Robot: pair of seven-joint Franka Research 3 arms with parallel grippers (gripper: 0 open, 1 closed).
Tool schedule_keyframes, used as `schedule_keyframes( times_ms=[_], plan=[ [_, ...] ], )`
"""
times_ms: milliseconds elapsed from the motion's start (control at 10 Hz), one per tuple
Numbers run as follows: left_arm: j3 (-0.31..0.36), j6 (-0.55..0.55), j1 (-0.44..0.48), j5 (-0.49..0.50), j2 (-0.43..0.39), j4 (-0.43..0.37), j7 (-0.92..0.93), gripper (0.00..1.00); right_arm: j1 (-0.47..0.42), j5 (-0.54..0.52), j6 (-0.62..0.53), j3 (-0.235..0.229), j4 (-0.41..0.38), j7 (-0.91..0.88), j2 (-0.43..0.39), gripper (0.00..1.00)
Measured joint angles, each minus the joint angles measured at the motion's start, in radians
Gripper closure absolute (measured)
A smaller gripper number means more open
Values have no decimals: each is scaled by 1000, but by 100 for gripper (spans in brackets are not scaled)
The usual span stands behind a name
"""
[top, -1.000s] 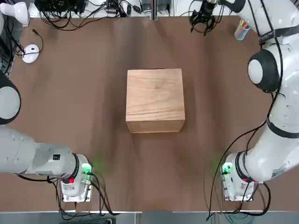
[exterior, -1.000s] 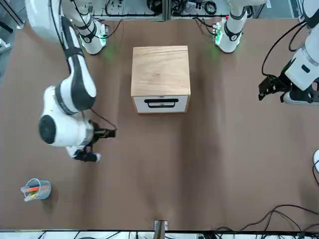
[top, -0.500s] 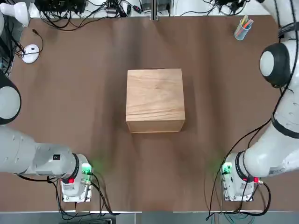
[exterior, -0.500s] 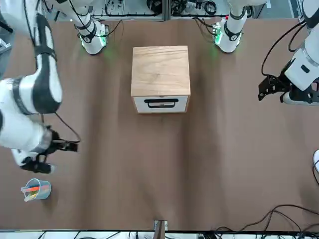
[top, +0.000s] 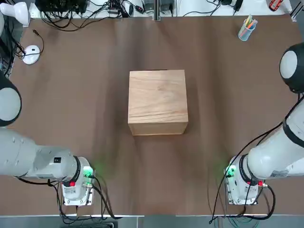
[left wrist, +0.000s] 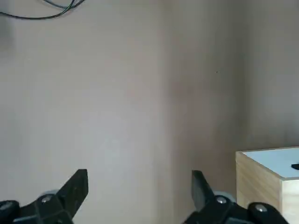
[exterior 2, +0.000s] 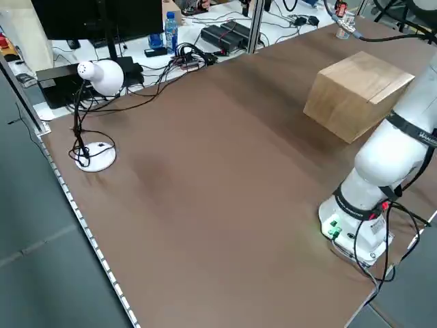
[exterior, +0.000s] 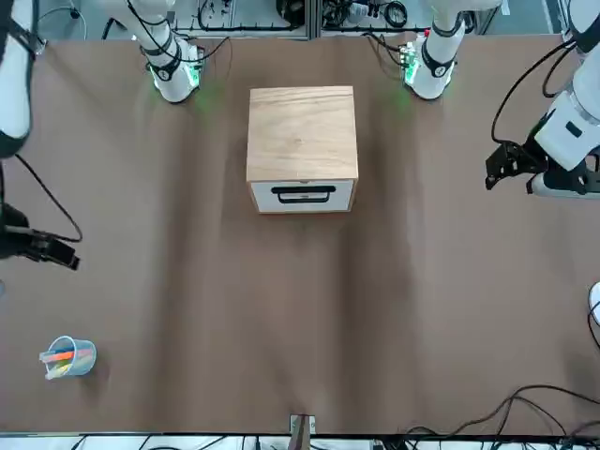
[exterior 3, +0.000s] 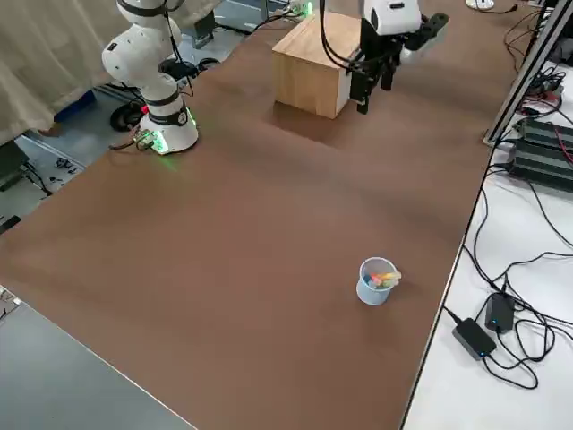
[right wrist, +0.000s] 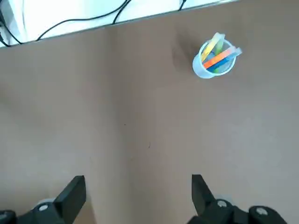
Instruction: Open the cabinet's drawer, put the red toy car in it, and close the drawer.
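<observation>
The cabinet (exterior: 302,136) stands upper centre in the front view, its drawer (exterior: 328,196) shut flush on the side facing the far edge of the table. The right gripper (exterior: 64,253), at the left edge of the front view, has swung outward over the last 1 second: it was nearer the cabinet, then above the cup (exterior: 70,357), and is now well apart from the cabinet at the robot's far right. Its 2 fingers stand wide apart with nothing between them in the right wrist view. The left gripper (exterior: 511,164), at the right of the front view, has kept its place; its 2 fingers are likewise spread and empty. Cabinet, drawer and cup (lower left, holding coloured pens) have not shifted. The red toy car appears on no visible part of the table; whether it lies inside the shut drawer cannot be told. The withdrawal with empty fingers suggests that the task is finished, the car probably stowed, and that only parking of the right arm remains; the 1 reservation is the unseen car.
</observation>
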Motion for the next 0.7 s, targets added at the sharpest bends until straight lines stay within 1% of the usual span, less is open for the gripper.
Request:
schedule_keyframes(
  times_ms=[300, 500, 700],
  plan=[
    [21, 0, 3, -3, 0, 5, 34, 3, -2, 0, -73, 6, -9, -3, -54, 0],
    [22, 0, 3, -3, 0, 6, 35, 3, -2, 0, -70, 8, -74, -4, -102, 0],
    [22, 0, 3, -3, 0, 6, 35, 2, -2, 0, -58, 9, -157, -45, -156, 0]
  ],
)
